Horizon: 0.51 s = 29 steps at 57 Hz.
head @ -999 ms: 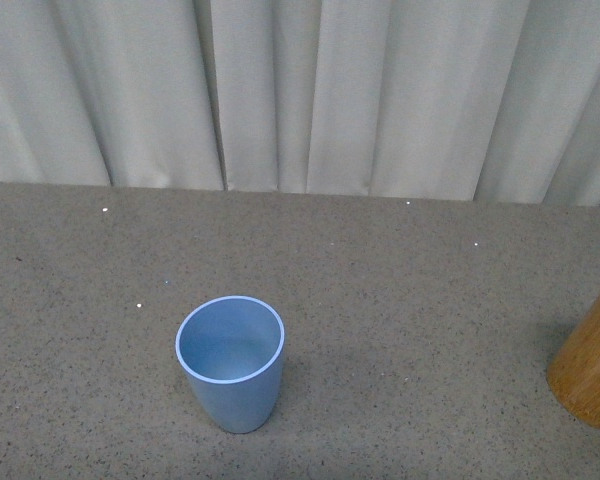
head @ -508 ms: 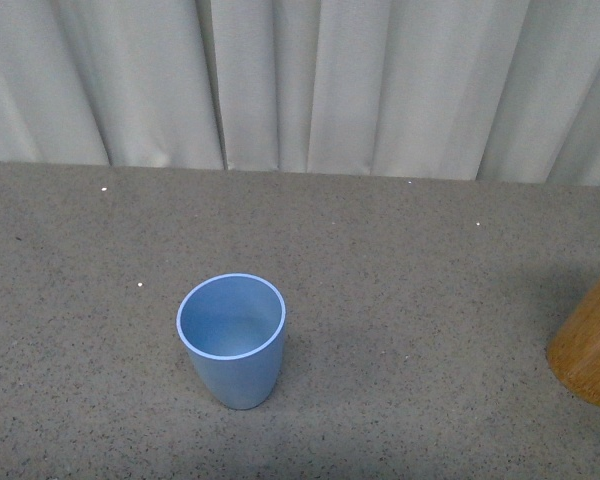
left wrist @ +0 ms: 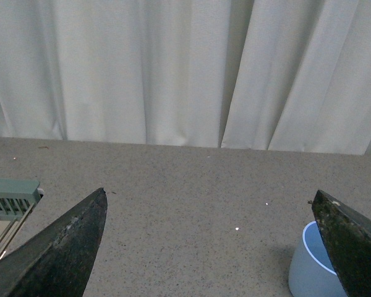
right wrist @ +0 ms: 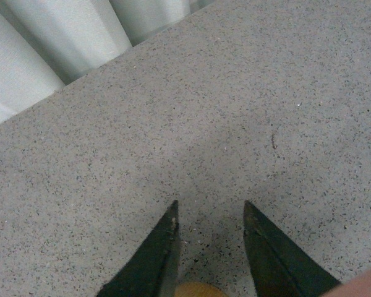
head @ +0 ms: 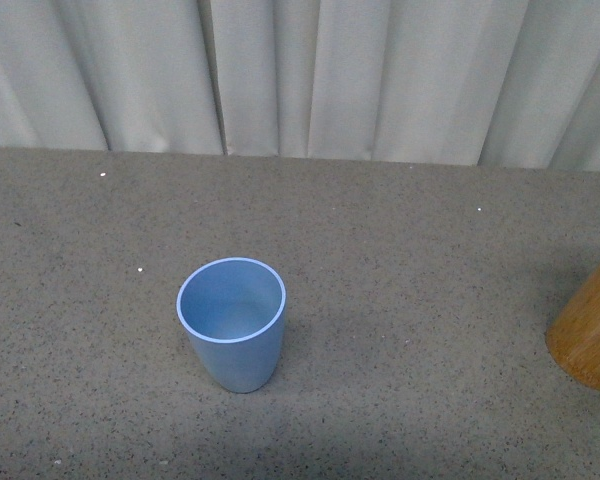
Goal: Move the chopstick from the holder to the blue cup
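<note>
The blue cup point(head: 231, 325) stands upright and empty on the speckled grey table, left of centre in the front view. The orange-brown holder point(head: 590, 335) is cut off by the right edge there. My left gripper point(left wrist: 209, 192) is open wide, with the blue cup point(left wrist: 309, 266) beside one fingertip, partly hidden by it. My right gripper point(right wrist: 211, 202) is open over bare table, and a bit of the holder point(right wrist: 195, 289) shows between its fingers' bases. A blurred salmon-pink patch point(right wrist: 365, 286) sits in one corner; I cannot tell whether it is the chopstick.
Pale curtains point(head: 300, 70) hang along the table's far edge. A grey-green slatted rack point(left wrist: 9, 198) shows at the edge of the left wrist view. Neither arm appears in the front view.
In the front view the whole scene has slid upward in the picture: cup, holder and curtain line all sit higher than a second ago. The cup and holder keep their spacing.
</note>
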Each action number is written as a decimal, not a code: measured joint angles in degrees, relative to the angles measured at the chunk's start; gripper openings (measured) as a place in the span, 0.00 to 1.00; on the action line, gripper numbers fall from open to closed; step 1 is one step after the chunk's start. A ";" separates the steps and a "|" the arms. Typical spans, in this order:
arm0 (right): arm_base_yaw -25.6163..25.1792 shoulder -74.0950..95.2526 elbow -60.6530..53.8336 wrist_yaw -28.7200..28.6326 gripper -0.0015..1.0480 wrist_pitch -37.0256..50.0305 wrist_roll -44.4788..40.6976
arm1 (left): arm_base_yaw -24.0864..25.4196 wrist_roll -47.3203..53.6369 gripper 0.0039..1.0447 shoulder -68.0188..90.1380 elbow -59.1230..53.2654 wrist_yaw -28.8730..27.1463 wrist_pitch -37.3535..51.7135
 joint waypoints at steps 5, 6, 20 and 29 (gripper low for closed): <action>-0.02 -0.20 -0.74 -0.50 0.11 0.37 0.52 | 0.00 0.00 0.94 0.00 0.00 0.00 0.00; -0.02 -0.31 -0.96 -0.55 0.08 0.55 0.61 | 0.00 0.00 0.94 0.00 0.00 0.00 0.00; -0.33 -2.34 -2.67 -1.05 0.01 1.95 1.84 | 0.00 0.00 0.94 0.00 0.00 0.00 0.00; -1.07 -5.46 -3.52 -1.05 0.01 2.05 2.01 | 0.00 0.00 0.94 0.00 0.00 0.00 0.00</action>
